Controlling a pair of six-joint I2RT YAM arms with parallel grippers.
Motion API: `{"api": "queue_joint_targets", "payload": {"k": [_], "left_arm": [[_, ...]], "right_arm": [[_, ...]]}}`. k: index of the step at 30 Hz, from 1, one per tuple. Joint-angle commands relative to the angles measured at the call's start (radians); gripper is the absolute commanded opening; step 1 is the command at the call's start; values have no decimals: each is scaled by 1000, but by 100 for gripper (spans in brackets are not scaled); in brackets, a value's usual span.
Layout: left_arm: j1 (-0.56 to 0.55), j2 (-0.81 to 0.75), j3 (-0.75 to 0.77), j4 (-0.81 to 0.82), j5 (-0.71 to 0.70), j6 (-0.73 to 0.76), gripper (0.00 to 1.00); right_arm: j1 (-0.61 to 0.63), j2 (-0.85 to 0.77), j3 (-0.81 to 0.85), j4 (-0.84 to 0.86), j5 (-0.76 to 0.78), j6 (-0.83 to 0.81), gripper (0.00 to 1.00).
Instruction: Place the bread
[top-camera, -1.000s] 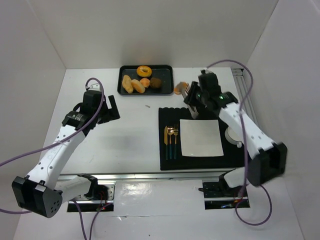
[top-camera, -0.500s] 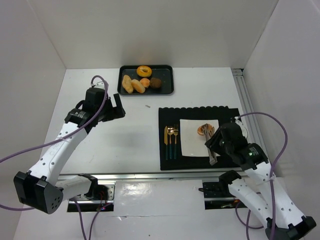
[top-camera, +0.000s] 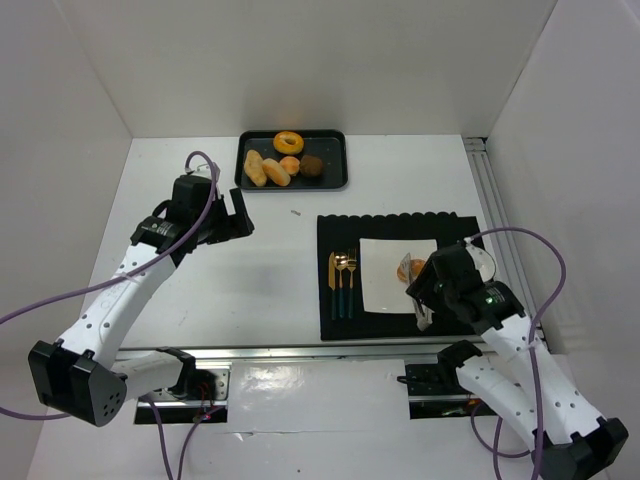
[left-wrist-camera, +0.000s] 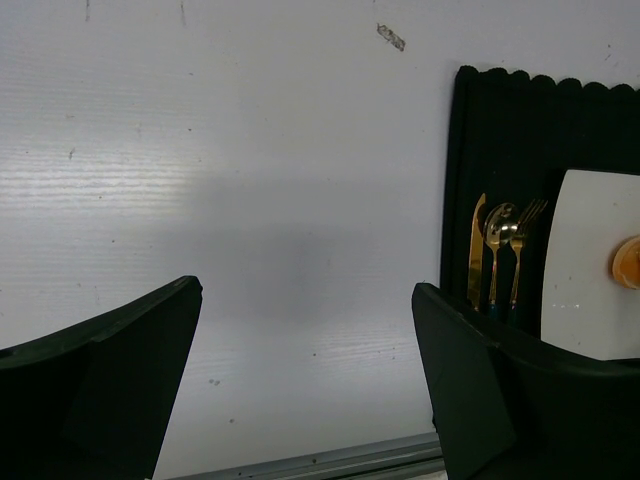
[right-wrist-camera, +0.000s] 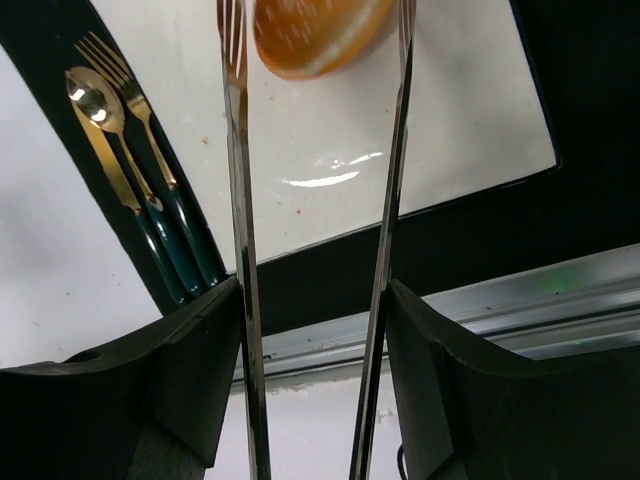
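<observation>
A round orange bread roll (top-camera: 408, 270) lies on the white square plate (top-camera: 385, 290); it also shows in the right wrist view (right-wrist-camera: 310, 30) and the left wrist view (left-wrist-camera: 628, 262). My right gripper (top-camera: 432, 296) is opening on metal tongs (right-wrist-camera: 238, 200), whose two arms stand apart on either side of the roll. Whether the tong tips touch the roll is hidden. In the right wrist view the gripper (right-wrist-camera: 315, 300) hovers over the plate's near edge (right-wrist-camera: 420, 130). My left gripper (top-camera: 236, 214) is open and empty over bare white table (left-wrist-camera: 305, 300).
A black tray (top-camera: 335, 165) with several more breads stands at the back. A black placemat (top-camera: 330, 310) holds the plate and gold cutlery (top-camera: 342, 282). A metal rail (top-camera: 300, 352) runs along the near table edge. A white cup (top-camera: 482, 262) stands right of the plate.
My right arm swung from beside the tray back to the plate, carrying the roll in the tongs. The roll now lies on the plate. My left arm barely moved.
</observation>
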Motion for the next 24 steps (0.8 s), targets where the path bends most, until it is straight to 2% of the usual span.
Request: {"api": "queue_joint_targets", "payload": {"k": [1, 6, 10, 15, 17, 20, 21, 24], "left_arm": [[-5, -4, 37, 15, 13, 6, 100], [-5, 5, 47, 5, 13, 6, 100], [-5, 5, 47, 5, -22, 6, 100], [-5, 14, 68, -20, -50, 6, 100], [-5, 14, 68, -21, -64, 6, 100], [-5, 23, 77, -31, -79, -13, 100], [7, 23, 77, -31, -56, -13, 100], [16, 48, 86, -54, -6, -26, 100]], "right_arm": [[0, -40, 51, 25, 57, 24, 64], [0, -19, 106, -7, 95, 24, 64], [0, 7, 210, 22, 150, -49, 64], [22, 163, 293, 137, 149, -158, 63], [49, 200, 303, 250, 126, -177, 62], [150, 303, 303, 426, 97, -177, 62], [186, 381, 303, 468, 97, -177, 62], [377, 524, 358, 569, 173, -177, 62]]}}
